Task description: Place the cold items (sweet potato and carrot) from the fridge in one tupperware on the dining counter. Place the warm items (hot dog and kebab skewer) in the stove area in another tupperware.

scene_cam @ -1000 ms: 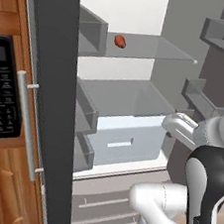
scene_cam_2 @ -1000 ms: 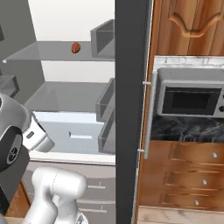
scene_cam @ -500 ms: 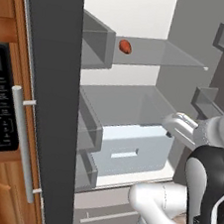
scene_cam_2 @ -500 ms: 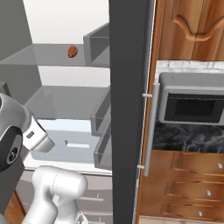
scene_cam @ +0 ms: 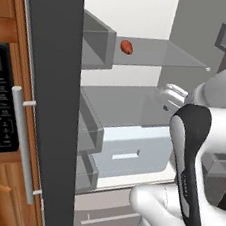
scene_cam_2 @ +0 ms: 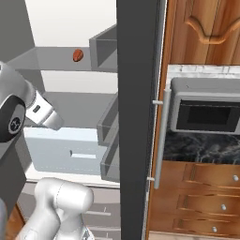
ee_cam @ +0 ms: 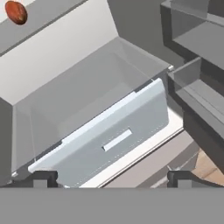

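The pincer (ee_cam: 112,177) stood released, its two fingertips (ee_cam: 43,178) wide apart, in front of the pale fridge drawer (ee_cam: 109,142) — grasping nothing. The sweet potato (scene_cam: 126,47) lay on the glass shelf (scene_cam: 163,53) above — well apart from it.

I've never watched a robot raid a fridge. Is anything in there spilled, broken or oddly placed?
Nothing looks spilled or damaged. The sweet potato sits alone on the glass shelf, and the crisper drawer below looks straight.
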Motion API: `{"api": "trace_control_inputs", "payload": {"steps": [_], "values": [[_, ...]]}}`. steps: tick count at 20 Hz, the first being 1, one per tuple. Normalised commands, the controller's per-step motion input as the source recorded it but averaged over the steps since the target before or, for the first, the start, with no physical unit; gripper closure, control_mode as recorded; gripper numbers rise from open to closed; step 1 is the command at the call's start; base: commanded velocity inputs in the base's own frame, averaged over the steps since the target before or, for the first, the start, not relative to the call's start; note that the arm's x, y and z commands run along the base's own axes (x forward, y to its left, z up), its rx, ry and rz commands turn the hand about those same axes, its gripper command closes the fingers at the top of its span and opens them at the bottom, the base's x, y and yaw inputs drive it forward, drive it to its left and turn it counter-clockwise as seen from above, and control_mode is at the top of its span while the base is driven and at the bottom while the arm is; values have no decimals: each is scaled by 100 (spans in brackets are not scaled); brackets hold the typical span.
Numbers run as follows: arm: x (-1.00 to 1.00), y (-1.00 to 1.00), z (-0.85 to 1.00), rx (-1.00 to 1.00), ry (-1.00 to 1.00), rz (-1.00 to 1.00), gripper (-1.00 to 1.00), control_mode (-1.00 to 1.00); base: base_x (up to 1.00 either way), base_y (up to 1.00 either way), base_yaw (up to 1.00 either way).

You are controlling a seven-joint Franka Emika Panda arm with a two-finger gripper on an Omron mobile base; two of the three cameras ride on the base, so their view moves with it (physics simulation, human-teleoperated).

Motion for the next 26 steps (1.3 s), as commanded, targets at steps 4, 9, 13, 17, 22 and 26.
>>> {"api": "trace_control_inputs", "payload": {"steps": [4,9,13,17,22,26], "values": [[92,0,31,-8,8,10,-100,-100,0,0,0],[77,0,16,0,4,3,-100,-100,0,0,0],[62,20,5,-2,0,4,-100,-100,0,0,0],[57,25,12,-5,-1,9,-100,-100,0,0,0],[46,30,19,-18,-10,9,-100,-100,0,0,0],[46,17,6,-12,-8,11,-100,-100,0,0,0]]}}
